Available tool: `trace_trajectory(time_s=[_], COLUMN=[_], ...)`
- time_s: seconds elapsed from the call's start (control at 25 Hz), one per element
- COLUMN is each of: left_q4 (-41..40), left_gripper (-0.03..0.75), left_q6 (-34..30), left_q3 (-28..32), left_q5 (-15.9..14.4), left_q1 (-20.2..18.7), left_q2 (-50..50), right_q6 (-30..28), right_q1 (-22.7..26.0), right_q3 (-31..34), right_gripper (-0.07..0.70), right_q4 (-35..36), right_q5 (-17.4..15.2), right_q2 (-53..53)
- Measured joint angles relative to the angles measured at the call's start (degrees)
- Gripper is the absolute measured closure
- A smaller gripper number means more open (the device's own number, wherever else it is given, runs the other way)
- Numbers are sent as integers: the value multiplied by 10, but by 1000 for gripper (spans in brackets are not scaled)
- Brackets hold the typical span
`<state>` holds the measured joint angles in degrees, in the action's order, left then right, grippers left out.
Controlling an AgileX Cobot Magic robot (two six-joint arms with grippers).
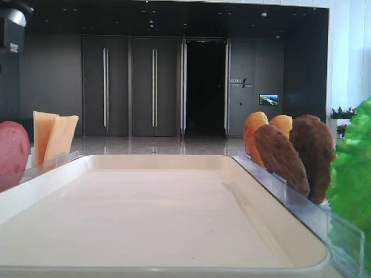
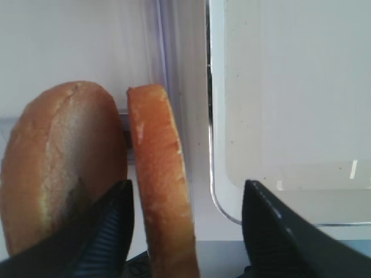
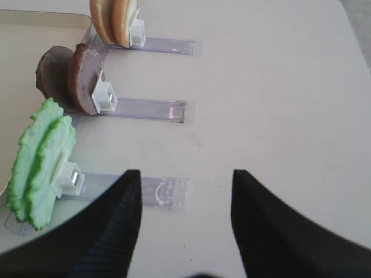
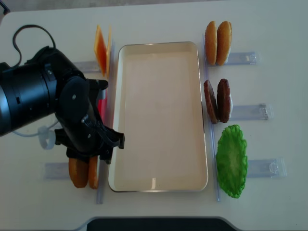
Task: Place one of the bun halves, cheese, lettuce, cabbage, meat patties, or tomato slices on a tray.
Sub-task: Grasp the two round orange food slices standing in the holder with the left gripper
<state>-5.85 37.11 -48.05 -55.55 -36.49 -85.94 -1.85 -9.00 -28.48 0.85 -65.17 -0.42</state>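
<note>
Two bun halves (image 2: 156, 174) are standing on edge in a clear rack just left of the tray (image 4: 159, 115), and the left gripper (image 2: 185, 220) is hanging over them with its jaws spread wide, straddling the thinner half nearest the tray rim. Nothing is being gripped yet: in the left wrist view a gap is showing between each dark finger and the bread, so the claw is reading as open and empty, lined up for a pinch across the disc's flat faces. Standing the food upright in slotted holders is presumably what is giving the fingers room to slide down either side. The right gripper (image 3: 185, 191) is waiting well off to the right, also open and holding nothing, over bare table (image 3: 278, 87) beside the lettuce (image 3: 40, 162) rack. Behind the lettuce, the patties (image 3: 72, 78) and another pair of golden rounds are sitting in their own racks along the tray's right edge. Across the tray, the cheese (image 1: 53, 138) and a tomato slice (image 1: 11, 153) are standing on the left side, the tomato mostly hidden under the arm from above. The tray itself is lying bare in the middle, within reach of both arms, so placing looks not yet begun; my judgement is that closing on the inner bun half comes next.
</note>
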Motion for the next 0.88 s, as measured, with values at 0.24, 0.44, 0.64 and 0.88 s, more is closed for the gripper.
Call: trace_trajectory(time_s=[0.24,0.44,0.64,0.88], left_q4=[0,0,-7,-9], left_gripper=[285,433,557,575], left_q6=[-7,-8,-13,-17], left_q3=[0,0,0,0], left_q5=[0,-4,-19,-23], left_q1=[0,0,0,0], left_q2=[0,0,0,0], right_q6=[0,0,0,0], right_q1=[0,0,0,0], right_q3=[0,0,0,0], right_gripper=[262,262,262,262], right_q4=[0,0,0,0], right_q5=[0,0,0,0], right_q2=[0,0,0,0])
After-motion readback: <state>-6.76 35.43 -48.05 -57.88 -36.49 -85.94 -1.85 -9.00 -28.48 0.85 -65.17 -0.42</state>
